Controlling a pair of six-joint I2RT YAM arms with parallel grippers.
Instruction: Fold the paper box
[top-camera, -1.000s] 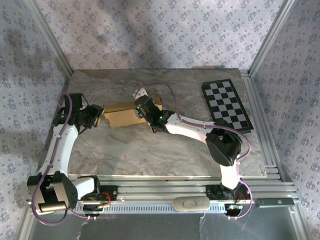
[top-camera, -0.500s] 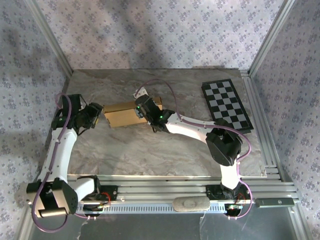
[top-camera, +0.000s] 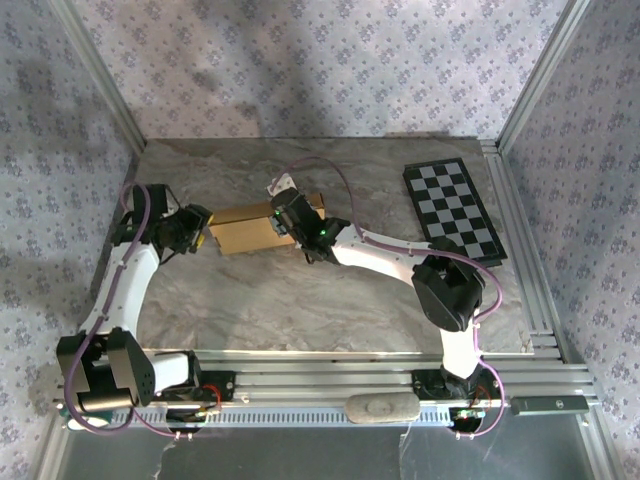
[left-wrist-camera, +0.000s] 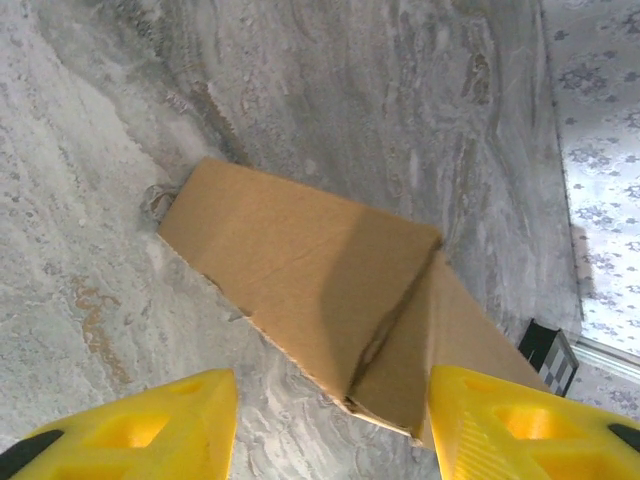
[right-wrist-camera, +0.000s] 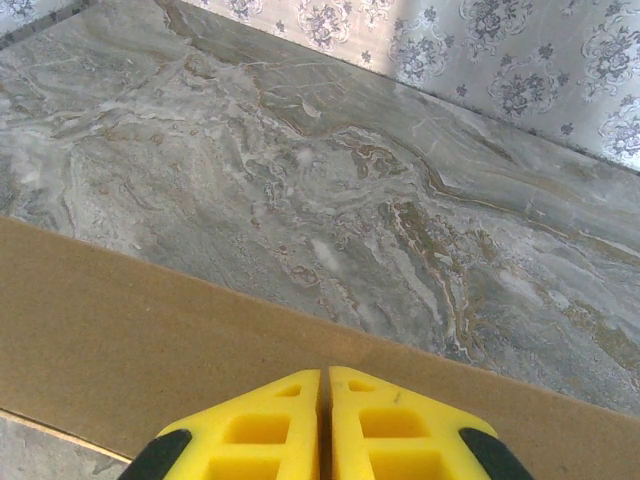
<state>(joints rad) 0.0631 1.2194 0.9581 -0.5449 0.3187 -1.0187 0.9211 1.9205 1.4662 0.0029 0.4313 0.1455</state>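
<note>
The paper box (top-camera: 243, 229) is a shallow tan cardboard box lying left of the table's middle. In the left wrist view the paper box (left-wrist-camera: 300, 255) points one end corner at me, and an end panel slants off to the right. My left gripper (top-camera: 203, 233) is open just off the box's left end, and that corner lies between the yellow fingers (left-wrist-camera: 170, 420) of the left gripper (left-wrist-camera: 328, 405) without touching them. My right gripper (top-camera: 284, 216) is shut and hangs above the box's right part. Its tips (right-wrist-camera: 325, 380) are clear of the flat cardboard (right-wrist-camera: 120, 330).
A black-and-white checkerboard (top-camera: 455, 210) lies at the back right. Patterned walls close in the table at the back and both sides. An aluminium rail (top-camera: 350, 375) runs along the near edge. Bare marble table (top-camera: 300, 300) lies in front of the box.
My left arm has shifted slightly away from the near edge, and its gripper sits a little closer to the box's left end. The right arm and the box have not moved.
</note>
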